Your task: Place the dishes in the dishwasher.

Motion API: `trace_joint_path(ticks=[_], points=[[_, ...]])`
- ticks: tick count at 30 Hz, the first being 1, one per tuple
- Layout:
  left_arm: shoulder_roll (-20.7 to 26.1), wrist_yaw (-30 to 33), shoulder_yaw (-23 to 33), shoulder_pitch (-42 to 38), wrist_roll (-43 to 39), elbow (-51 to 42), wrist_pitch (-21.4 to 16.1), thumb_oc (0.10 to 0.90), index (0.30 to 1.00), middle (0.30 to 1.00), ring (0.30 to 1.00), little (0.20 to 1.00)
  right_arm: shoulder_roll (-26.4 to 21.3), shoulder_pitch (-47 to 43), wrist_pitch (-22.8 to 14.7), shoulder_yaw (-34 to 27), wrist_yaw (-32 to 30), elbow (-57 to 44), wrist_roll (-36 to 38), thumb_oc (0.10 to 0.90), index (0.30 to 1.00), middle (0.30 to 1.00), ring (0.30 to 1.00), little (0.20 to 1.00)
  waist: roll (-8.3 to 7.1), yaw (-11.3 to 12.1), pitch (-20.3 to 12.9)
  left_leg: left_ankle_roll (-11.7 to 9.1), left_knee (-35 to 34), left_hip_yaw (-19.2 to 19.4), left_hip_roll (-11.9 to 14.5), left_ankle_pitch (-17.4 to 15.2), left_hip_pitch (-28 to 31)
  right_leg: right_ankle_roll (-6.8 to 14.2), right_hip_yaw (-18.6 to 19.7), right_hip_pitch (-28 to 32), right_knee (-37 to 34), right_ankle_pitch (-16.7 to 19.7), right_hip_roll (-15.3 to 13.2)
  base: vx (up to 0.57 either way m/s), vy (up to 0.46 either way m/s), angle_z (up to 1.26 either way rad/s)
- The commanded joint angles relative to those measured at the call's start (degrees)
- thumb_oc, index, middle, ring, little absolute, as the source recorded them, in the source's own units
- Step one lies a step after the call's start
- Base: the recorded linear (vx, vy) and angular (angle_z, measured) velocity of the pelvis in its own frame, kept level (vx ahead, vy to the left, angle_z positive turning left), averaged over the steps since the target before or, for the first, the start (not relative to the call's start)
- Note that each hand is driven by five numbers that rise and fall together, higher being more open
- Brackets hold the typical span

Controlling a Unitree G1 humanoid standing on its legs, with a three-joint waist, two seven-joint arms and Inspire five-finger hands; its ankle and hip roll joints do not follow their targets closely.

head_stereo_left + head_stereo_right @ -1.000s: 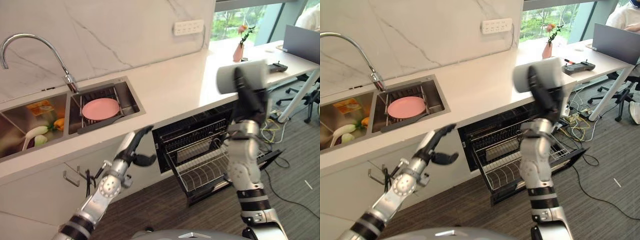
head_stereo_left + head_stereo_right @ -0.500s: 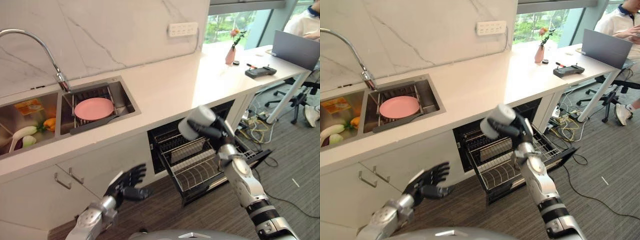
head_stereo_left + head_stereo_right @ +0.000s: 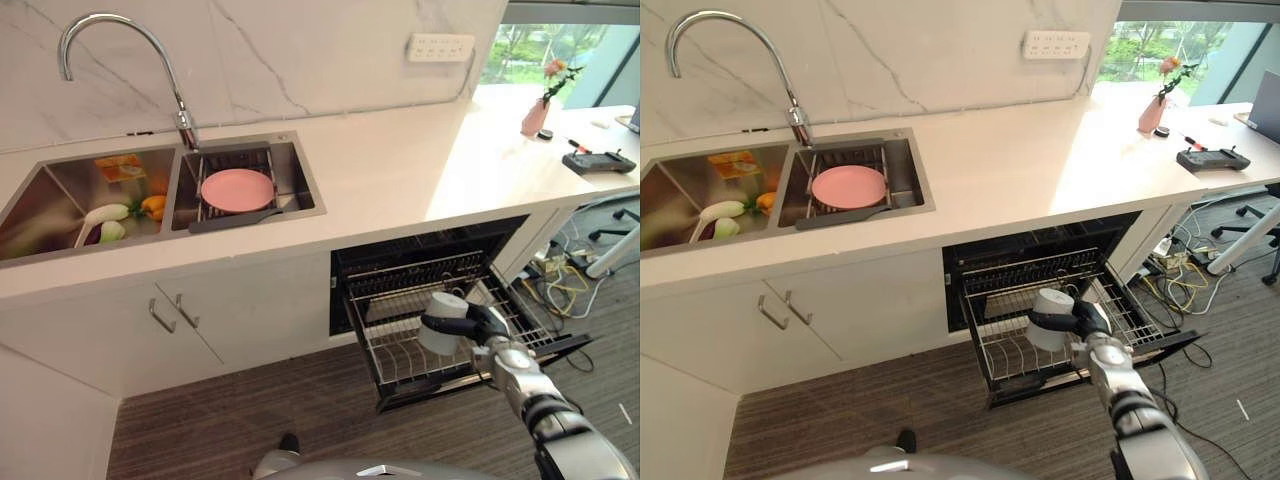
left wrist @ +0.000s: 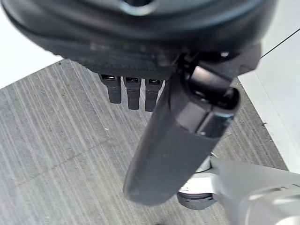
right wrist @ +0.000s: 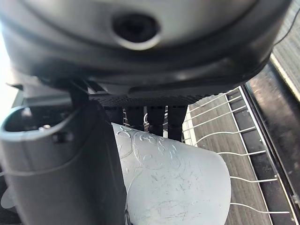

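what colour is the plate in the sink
Pink; the plate lies on a rack in the sink, clearest in the left eye view.

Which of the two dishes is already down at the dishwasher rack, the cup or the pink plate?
The white cup, held in the right hand over the pulled-out lower rack. The pink plate lies in the sink.

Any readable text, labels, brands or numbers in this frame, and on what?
None can be read.
The orange packet in the sink: print too small to read.
The cup in the right hand: embossed pattern, no letters.
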Motion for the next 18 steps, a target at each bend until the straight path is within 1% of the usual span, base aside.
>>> trace_joint_path(ticks=[1,5,9,11,13,15,16,17,18], points=[[1.6,1.6,-3.6,-5.6,-1.2,0.5,-1.0,0.8,0.9,0.9,0.9,0.9,-0.2,-11.6,-3.8,0.7,-1.5,0.9,-2.9,0.4,0.3,0.3,0.3,0.3,-1.0,2.1,-0.2,-0.1,1.3,1.0,0.5,-3.0,0.7,0.8,1.5,0.1,1.1,-3.8,-1.2,0.02,0.009,0.11],[0.8,1.5,-5.0,-6.4,-2.9,-0.8,-1.1,0.8,0.9,0.9,0.9,0.9,0.8,-15.1,-3.0,3.0,-1.8,6.9,-5.4,0.4,0.3,0.3,0.3,0.3,-1.04,3.8,0.7,0.0,1.9,-0.5,0.1,-2.7,-0.9,0.9,0.2,-0.1,1.2,-3.7,-1.4,-0.03,0.016,0.12],[-0.1,1.4,-6.8,-7.5,-2.7,-0.8,-0.8,0.8,0.9,0.9,0.9,0.9,1.1,-17.0,-2.4,3.8,-2.4,11.4,-8.1,0.4,0.3,0.3,0.3,0.3,-0.36,5.7,1.8,-0.1,2.2,-2.6,-0.4,-2.0,-3.1,0.9,-2.4,-0.2,1.5,-3.6,-1.7,-0.05,0.022,0.35],[-0.4,0.7,-7.8,-7.8,-1.6,-0.3,-0.4,0.8,0.9,0.9,0.9,0.9,0.7,-16.6,-1.3,4.7,-1.7,14.7,-11.3,0.4,0.3,0.3,0.3,0.3,0.55,7.0,2.4,-0.2,2.4,-3.8,-0.7,-1.7,-4.5,1.1,-4.1,-0.2,1.8,-3.6,-2.0,-0.02,0.034,0.41],[-0.5,0.4,-8.1,-7.8,-1.3,-0.3,-0.3,0.8,0.9,0.9,0.9,0.9,0.1,-16.6,-1.3,4.6,-1.8,15.8,-12.2,0.4,0.3,0.3,0.3,0.3,0.83,7.2,2.4,-0.2,2.5,-4.3,-0.9,-1.6,-5.0,1.2,-4.7,-0.2,1.9,-3.6,-2.1,-0.01,0.03,0.27],[-0.4,0.1,-8.5,-7.9,-0.8,-0.6,-0.2,0.8,0.9,0.9,0.9,0.9,-1.6,-16.1,-1.2,4.7,-2.3,17.1,-15.1,0.4,0.3,0.3,0.3,0.3,1.6,7.8,2.9,-0.3,2.7,-4.9,-1.2,-1.2,-6.0,1.4,-5.9,-0.4,2.3,-3.6,-2.5,-0.05,0.049,0.44],[-0.3,0.2,-8.6,-8.1,-0.4,-0.7,-0.2,0.8,0.9,0.9,0.9,0.9,-3.4,-15.4,-0.9,4.1,-3.6,18.2,-17.3,0.4,0.3,0.3,0.3,0.3,2.45,8.4,3.3,-0.5,2.8,-5.4,-1.4,-0.8,-6.9,1.5,-6.9,-0.6,2.5,-3.6,-3.0,-0.07,0.049,0.47],[-0.3,0.4,-8.6,-8.2,-0.2,-0.6,-0.1,0.8,0.9,0.9,0.9,0.9,-3.9,-14.6,-0.7,2.8,-4.4,18.4,-16.8,0.8,0.9,0.9,0.9,0.9,2.83,8.4,3.4,-0.6,2.8,-5.7,-1.5,-0.6,-7.3,1.5,-7.4,-0.6,2.5,-3.6,-3.1,-0.06,0.046,0.28],[-0.5,0.3,-8.8,-8.4,-0.2,-0.6,0.1,0.8,0.9,0.9,0.9,0.9,-4.1,-14.1,-0.3,1.9,-4.8,19.6,-16.6,0.8,0.9,0.9,0.9,0.9,3.17,8.5,3.4,-0.7,2.7,-5.9,-1.5,-0.4,-7.5,1.5,-8.0,-0.6,2.6,-3.7,-3.3,-0.02,0.021,0.21]])
